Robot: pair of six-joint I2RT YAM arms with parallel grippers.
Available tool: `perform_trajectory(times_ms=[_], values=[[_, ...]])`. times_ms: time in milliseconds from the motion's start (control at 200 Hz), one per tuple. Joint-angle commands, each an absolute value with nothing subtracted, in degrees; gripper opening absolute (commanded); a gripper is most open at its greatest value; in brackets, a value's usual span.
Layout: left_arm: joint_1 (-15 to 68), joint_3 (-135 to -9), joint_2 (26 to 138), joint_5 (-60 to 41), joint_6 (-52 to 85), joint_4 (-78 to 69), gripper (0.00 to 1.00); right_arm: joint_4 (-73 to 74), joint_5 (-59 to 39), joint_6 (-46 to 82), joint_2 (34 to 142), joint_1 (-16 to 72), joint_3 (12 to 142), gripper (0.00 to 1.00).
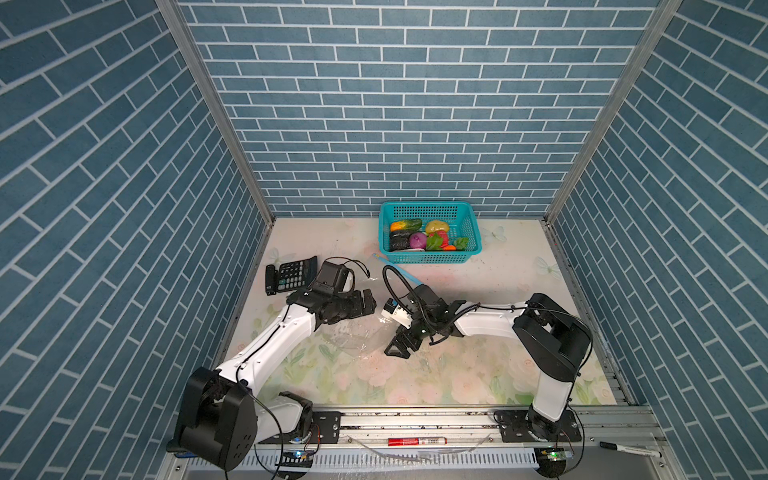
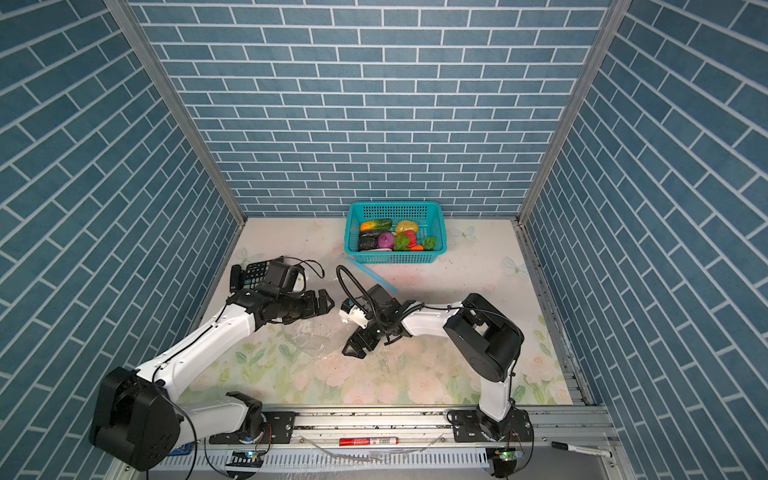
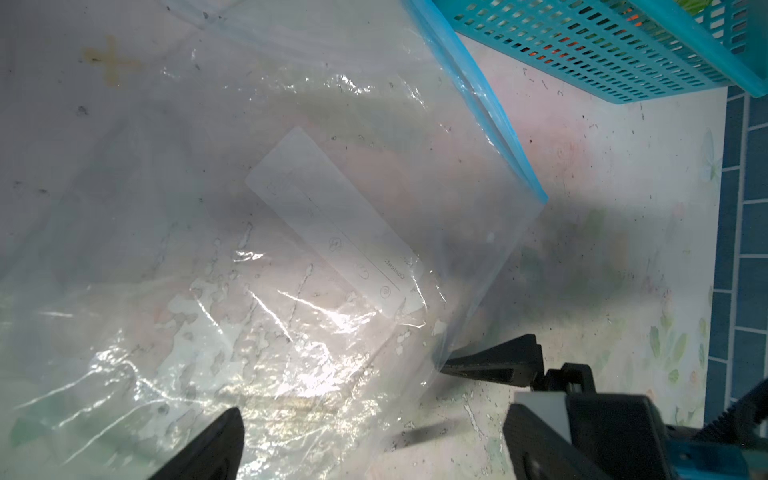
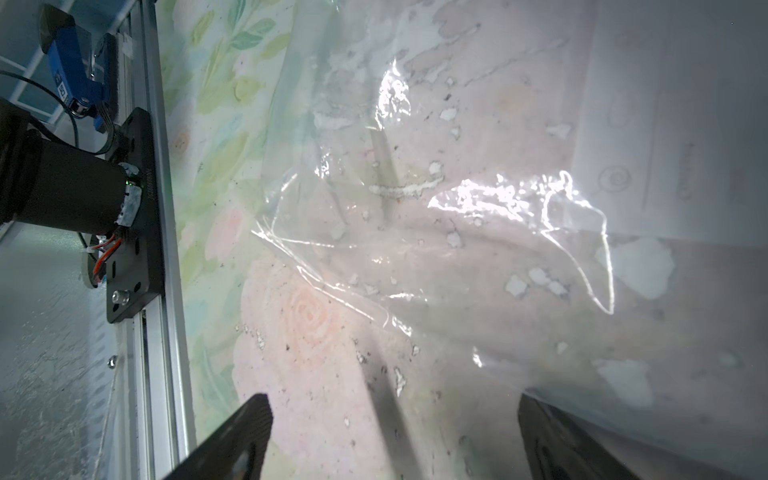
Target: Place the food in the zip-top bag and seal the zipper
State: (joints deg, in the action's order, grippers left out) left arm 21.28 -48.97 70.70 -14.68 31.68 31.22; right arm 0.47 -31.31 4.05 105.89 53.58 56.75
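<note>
The food (image 1: 418,240) lies in a teal mesh basket (image 1: 471,249) at the back: purple onion, yellow fruit (image 1: 436,226), a red piece, carrot, dark eggplant, an orange-green piece. The clear zip-top bag (image 1: 353,338) lies flat and crinkled mid-table, its white label (image 3: 332,224) facing up. The light-blue zipper (image 1: 401,272) runs towards the basket. My left gripper (image 1: 370,303) hovers open over the bag's left part. My right gripper (image 1: 399,351) stands open at the bag's right edge. In the right wrist view one finger (image 4: 552,436) shows through the film. Neither gripper holds anything.
A black calculator (image 1: 293,274) and a dark handset-like item (image 1: 270,279) lie at the table's left edge behind my left wrist. A red marker (image 1: 417,441) and a black marker (image 1: 627,449) rest on the front rail. Blue brick walls close in three sides.
</note>
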Motion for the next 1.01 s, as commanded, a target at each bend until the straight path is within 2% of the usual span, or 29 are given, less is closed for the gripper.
perform_trajectory(times_ms=[0,165,380,695,1000], values=[[21.34,-49.95,69.52,-14.97,31.72,36.08,0.99,1.65,-30.83,4.43,105.63,53.88,58.92,0.93],[21.27,-47.82,67.17,-15.9,33.83,35.88,0.99,-0.09,-28.59,4.31,98.6,53.24,56.47,0.94],[22.72,-43.86,66.66,-16.41,35.94,31.51,0.99,-5.07,-27.6,1.45,94.49,44.98,58.13,0.94],[22.87,-40.82,71.31,-19.22,37.79,23.99,0.99,-9.8,-20.37,-0.59,104.55,35.89,70.29,0.92],[22.9,-38.32,71.68,-15.28,37.0,21.68,0.99,-16.15,-21.26,-3.97,112.77,32.96,79.33,0.95]])
